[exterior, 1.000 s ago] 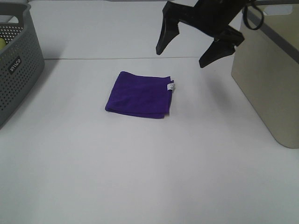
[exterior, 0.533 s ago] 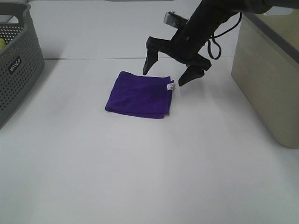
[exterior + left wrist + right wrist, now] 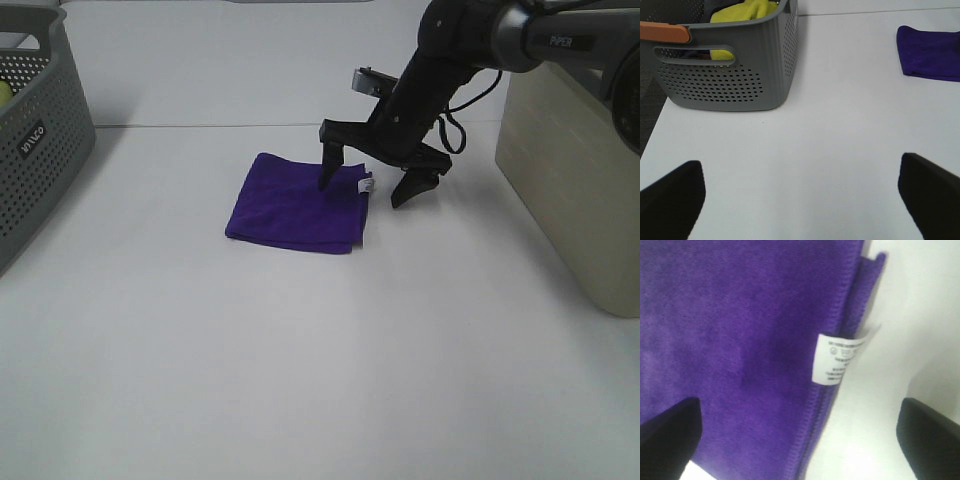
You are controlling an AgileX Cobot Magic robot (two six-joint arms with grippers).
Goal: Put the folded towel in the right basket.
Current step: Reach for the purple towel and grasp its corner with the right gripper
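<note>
A folded purple towel (image 3: 298, 203) with a white label lies flat on the white table (image 3: 300, 380). My right gripper (image 3: 365, 190) is open and low over the towel's right edge, one finger touching the cloth and the other just above the table beside it. The right wrist view shows the towel (image 3: 740, 340) and its label (image 3: 837, 359) between the open fingertips (image 3: 670, 432). The beige right basket (image 3: 580, 170) stands at the right edge. My left gripper (image 3: 800, 197) is open over bare table, far from the towel (image 3: 930, 52).
A grey perforated basket (image 3: 35, 130) stands at the far left; in the left wrist view it (image 3: 730, 75) holds a yellow cloth (image 3: 742, 10). A cable hangs from the right arm (image 3: 455, 60).
My right gripper has come down and leftward from high above the table to the towel's right edge, staying open. The towel has not moved.
</note>
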